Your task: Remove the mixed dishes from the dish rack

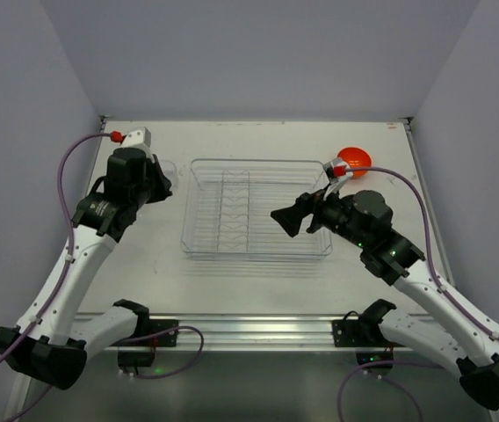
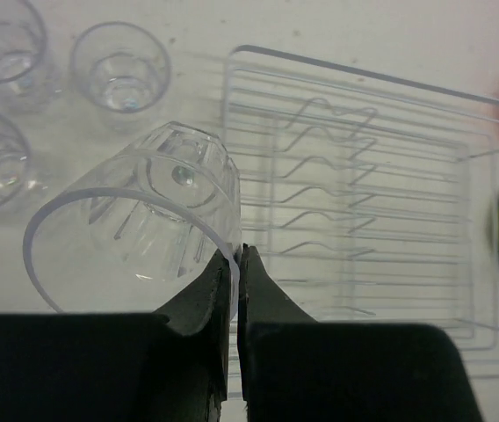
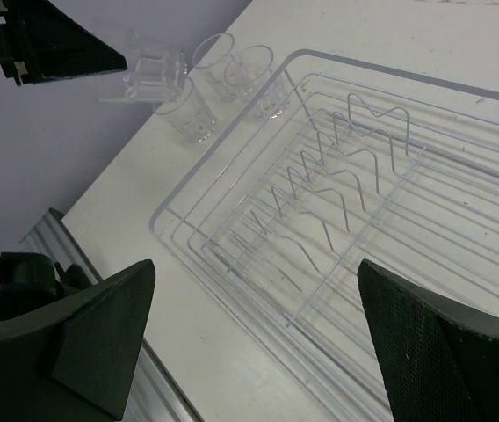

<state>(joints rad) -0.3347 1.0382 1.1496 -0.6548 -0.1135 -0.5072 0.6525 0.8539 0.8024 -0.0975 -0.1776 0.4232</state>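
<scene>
L gripper [image 2: 236, 264] pinched on rim of tilted tumbler [image 2: 144, 220], left-center of wrist frame, near three tumblers [image 2: 119, 66] standing upper left. Mid-frame, dish rack [image 1: 206, 211] looks empty. R gripper [image 3: 254, 281] wide, holding nothing. Bowl [image 1: 354, 161] upper right. Not last item; next: set upright, release.

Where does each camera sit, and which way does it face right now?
Top external: above and behind the bases, looking down on the table; both arms, dish rack between.
Left wrist: on the left arm, looking past the left gripper, shut on a tumbler's rim, toward the rack.
Right wrist: on the right arm, looking between the open right gripper across the rack.
Shared: both wrist views show the rack and held tumbler.
</scene>
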